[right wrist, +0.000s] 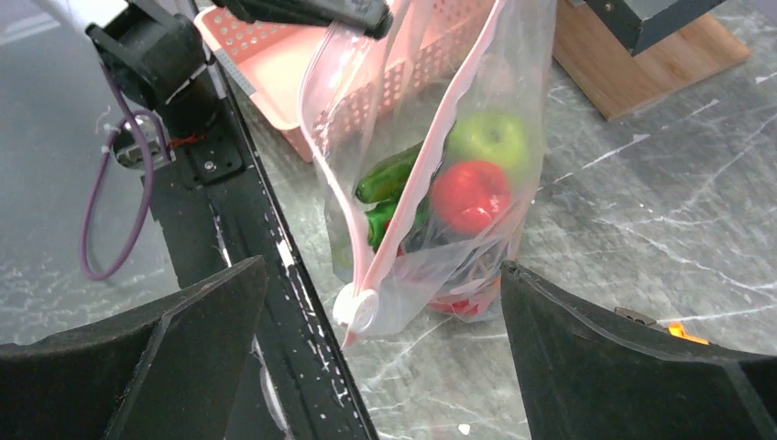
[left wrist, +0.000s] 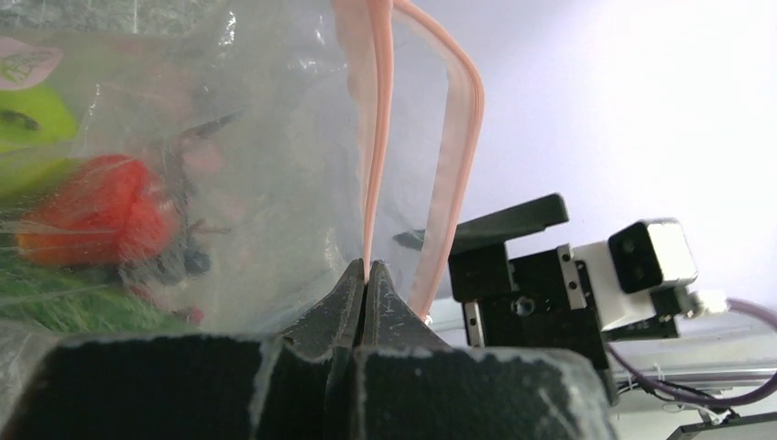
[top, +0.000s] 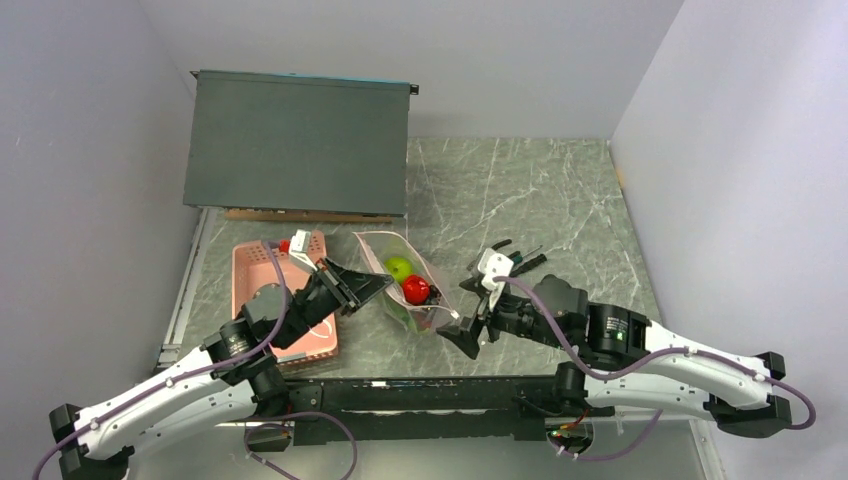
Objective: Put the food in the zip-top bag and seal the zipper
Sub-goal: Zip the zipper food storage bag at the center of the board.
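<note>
Left jaws are clamped on the zipper (left wrist: 376, 137), right jaws held wide open and empty; food (right wrist: 470, 195) could be spilled if that thin grip is lost

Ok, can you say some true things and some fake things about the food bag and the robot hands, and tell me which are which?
1. The green apple is inside the zip-top bag. True.
2. The left hand is open. False: it is shut, pinching the zipper.
3. The right hand is gripping the bag. False: it is wide open and holds nothing.
4. The red-orange fruit sits right next to the apple. True.
</note>
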`<state>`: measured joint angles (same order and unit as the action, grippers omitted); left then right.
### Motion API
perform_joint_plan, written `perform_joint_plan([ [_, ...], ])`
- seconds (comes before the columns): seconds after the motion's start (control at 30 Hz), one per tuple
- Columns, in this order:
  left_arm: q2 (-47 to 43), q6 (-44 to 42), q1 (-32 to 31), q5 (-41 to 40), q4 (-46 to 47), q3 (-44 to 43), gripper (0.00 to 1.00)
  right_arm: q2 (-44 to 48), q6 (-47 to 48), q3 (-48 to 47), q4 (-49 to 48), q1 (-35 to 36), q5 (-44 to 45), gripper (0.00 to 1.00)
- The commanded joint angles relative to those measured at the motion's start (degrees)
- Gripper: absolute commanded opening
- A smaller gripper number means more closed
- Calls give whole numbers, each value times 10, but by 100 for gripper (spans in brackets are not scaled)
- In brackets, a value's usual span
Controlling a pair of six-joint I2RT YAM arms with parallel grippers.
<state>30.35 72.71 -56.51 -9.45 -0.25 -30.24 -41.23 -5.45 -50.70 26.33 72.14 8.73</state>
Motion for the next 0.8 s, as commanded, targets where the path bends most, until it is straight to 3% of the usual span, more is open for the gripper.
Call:
perform_joint_plan([
  [0.0,-5,36,-3,-31,21,-8,0,24,49,42,-112,11,-3,97],
  [0.17,-18,59,-3,-56,-4,-15,0,-11,85,47,-101,17,74,80],
  [0.33,-12,78,-3,-70,-59,-43,0,-32,98,46,-118,20,88,63],
  [0.57,-25,74,-3,-87,-129,-81,2,-77,118,3,-107,20,139,14],
  [0.63,-44,16,-3,-91,-167,-109,19,-83,127,-10,-100,20,128,9],
  [0.73,-65,-102,-3,-81,-254,-174,60,-86,138,-26,-87,20,100,0],
  [0.77,-67,-164,-3,-66,-267,-195,68,-88,142,-32,-83,20,90,0],
])
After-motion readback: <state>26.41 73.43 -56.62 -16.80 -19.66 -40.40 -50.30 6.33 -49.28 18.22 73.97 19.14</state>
